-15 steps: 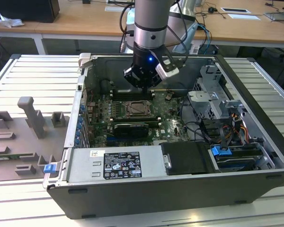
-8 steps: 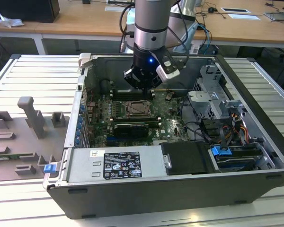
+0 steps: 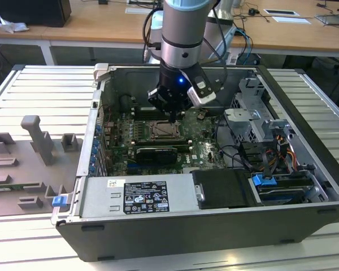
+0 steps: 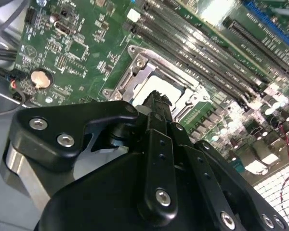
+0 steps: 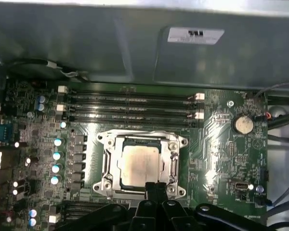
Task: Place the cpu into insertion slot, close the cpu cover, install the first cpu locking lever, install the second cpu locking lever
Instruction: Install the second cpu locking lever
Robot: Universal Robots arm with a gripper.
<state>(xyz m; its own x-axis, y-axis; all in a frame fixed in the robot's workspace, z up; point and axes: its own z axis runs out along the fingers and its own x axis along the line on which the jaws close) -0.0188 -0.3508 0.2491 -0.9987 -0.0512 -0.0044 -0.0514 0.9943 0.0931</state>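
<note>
Cpu surroundings, outermost first: open computer case (image 3: pixel 158 237) lying on its side on a ribbed metal table (image 3: pixel 39 90), green circuit board (image 5: pixel 221 159) flat on its floor.

Above the board, arm reaching straight down, gripper (image 3: pixel 172 113) low over the middle. In both wrist views, black fingers (image 4: pixel 156 98) drawn together, nothing seen between them, so closed and empty by the look of it.

Insertion slot (image 5: pixel 107 185) just beside the long memory slots (image 5: pixel 130 108), between them and the gripper (image 5: pixel 156 188) in the first wrist view. Rigid, fixed to the board; not for gripping. Probably delicate contacts inside, so no sideways scraping.

Cpu cover (image 5: pixel 174 159) lying down flat over the slot as a silvery frame around the chip. Thin sheet metal, stiff enough to push but likely springy at the hinge; best pressed on the frame edges, never through the cut-out. Locking levers too fine to judge as latched or free.

Cpu (image 5: pixel 140 166) seated in the slot, pale metal face up in the cut-out, square to the frame. Light, flat, hard, smooth and slippery on top, fragile underneath; held by opposite edges if handled at all. Fingertips close above the near edge of the cover and chip; contact not certain.
</note>
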